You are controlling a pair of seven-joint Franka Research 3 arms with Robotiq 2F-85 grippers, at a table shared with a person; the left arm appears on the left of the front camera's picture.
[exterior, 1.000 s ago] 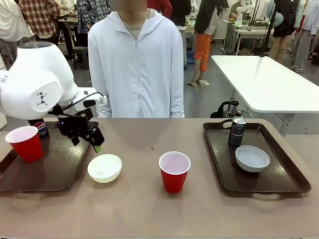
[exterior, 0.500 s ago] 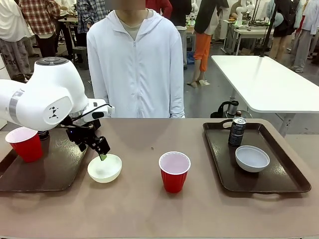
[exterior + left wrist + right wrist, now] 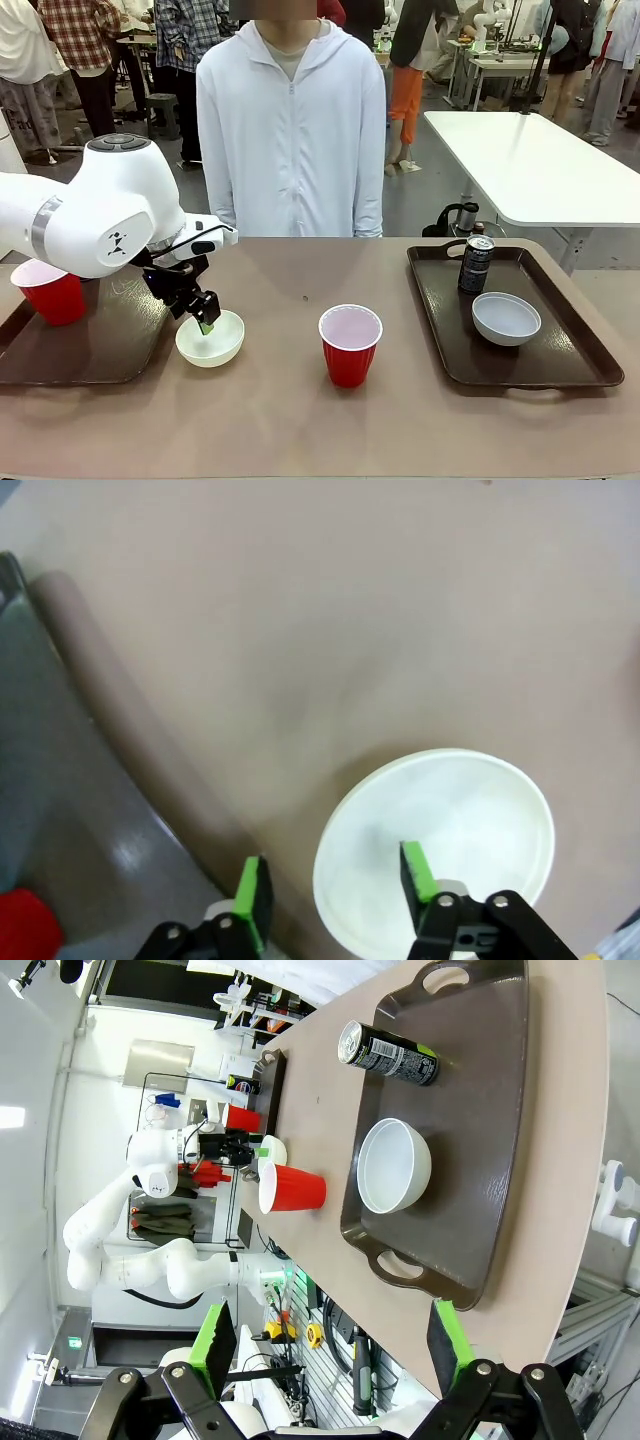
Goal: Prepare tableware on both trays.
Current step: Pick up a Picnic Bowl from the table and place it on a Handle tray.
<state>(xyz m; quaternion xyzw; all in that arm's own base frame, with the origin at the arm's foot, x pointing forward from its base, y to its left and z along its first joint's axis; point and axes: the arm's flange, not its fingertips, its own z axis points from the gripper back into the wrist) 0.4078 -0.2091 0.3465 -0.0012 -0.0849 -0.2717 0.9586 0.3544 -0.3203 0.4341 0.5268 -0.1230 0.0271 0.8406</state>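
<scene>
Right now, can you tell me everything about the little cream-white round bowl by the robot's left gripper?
The small cream-white round bowl looks like smooth plastic, empty, standing upright on the tan table, just beside the left dark brown tray, not on it. The left gripper is open astride its rim: one green pad inside, one outside. Whether a pad touches it, I cannot tell.

The table [image 3: 300,420] top is smooth and matt. The left tray [image 3: 100,350] and the right tray [image 3: 440,300], at its left and right edges, are dark plastic with a soft sheen. The cream bowl [image 3: 212,342] and the pale bowl [image 3: 506,318] look smooth and faintly glossy. The red cup [image 3: 350,352] is shiny plastic, and the can [image 3: 476,264] is glossy printed metal. The left gripper [image 3: 205,318] is matt black, and the arm shell [image 3: 110,205] is glossy white.
</scene>
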